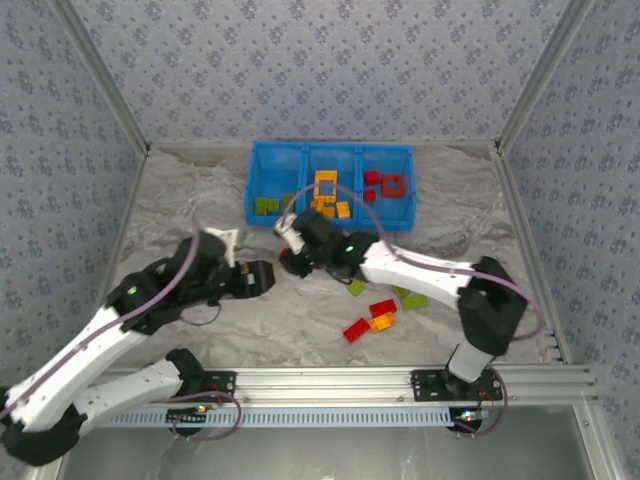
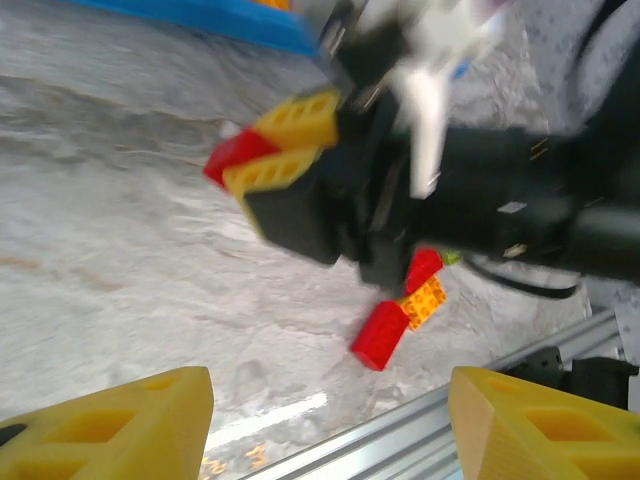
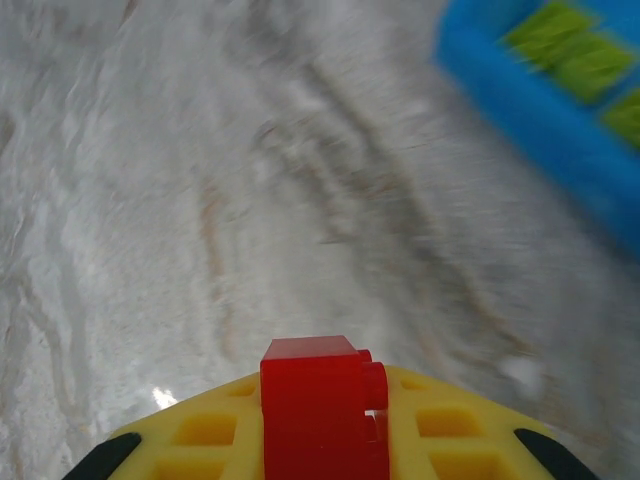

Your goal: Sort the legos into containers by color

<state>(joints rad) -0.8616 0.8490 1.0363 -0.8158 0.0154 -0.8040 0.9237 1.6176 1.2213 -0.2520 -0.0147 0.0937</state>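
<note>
My right gripper [image 2: 265, 150] pinches a small red plastic brick [image 3: 318, 400]. Beyond, the bright blue three-compartment plastic tray [image 1: 252, 190]: green left, orange-yellow middle, red right. Mixed loose bricks [image 1: 372, 320] lie near it.

Blue-grey floral-patterned wall panels [image 1: 320, 60] across upper frame and both sides. Aluminium corner posts [image 1: 100, 75] slant inward. Marbled grey-white tabletop [image 1: 180, 200] at centre. Slotted aluminium rail [image 1: 330, 380] along the bottom. Even light.

left arm [image 1: 110, 320] bent inward | left claw [image 1: 262, 277] open (2 fingers [image 2: 120, 425] spread) | right claw [image 1: 291, 258] clamped on red lego [image 3: 320, 400]
</note>
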